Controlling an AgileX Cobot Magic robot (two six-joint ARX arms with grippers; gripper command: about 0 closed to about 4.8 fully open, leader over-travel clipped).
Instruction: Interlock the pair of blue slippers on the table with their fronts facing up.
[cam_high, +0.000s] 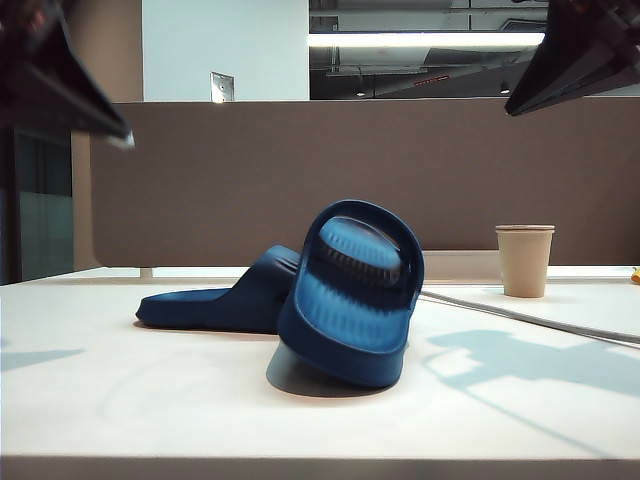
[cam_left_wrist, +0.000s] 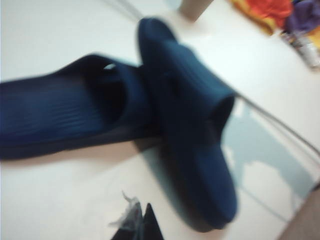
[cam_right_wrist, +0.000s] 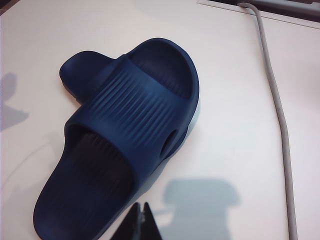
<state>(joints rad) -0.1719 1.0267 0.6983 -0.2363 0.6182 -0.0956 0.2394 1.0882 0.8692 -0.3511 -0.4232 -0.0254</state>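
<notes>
Here, line by line, is what we read in this moment
Slippers: the pair of dark navy moulded foam slide slippers sits mid-way across the white flat surface; the propped slipper stands tilted on its edge, lighter blue footbed turned toward the exterior camera, and leans on the flat slipper, which lies behind it and to its left in the exterior view
Contact: we see the two touching where the strap of the flat one meets the propped one; they look to us crossed, not yet nested
Left gripper: dark, jaws closed together with nothing in them, hanging well to the left of the propped slipper; in the exterior view it shows only as a dark wedge high on the left
Right gripper: jaws likewise closed and empty, above the surface just beside the slipper in its view; high on the right in the exterior view
Step in hand: we judge this the approach, both arms aloft and neither touching a slipper
Next move: we think the jaws must part before any grasp, then one slipper needs steadying while the other is seated into it, fronts up
Hidden or unclear: the left wrist view is blurred; the flat slipper's far part is covered by the propped one
Bystanders: a tan paper cup and a grey cable lie well apart to the right
</notes>
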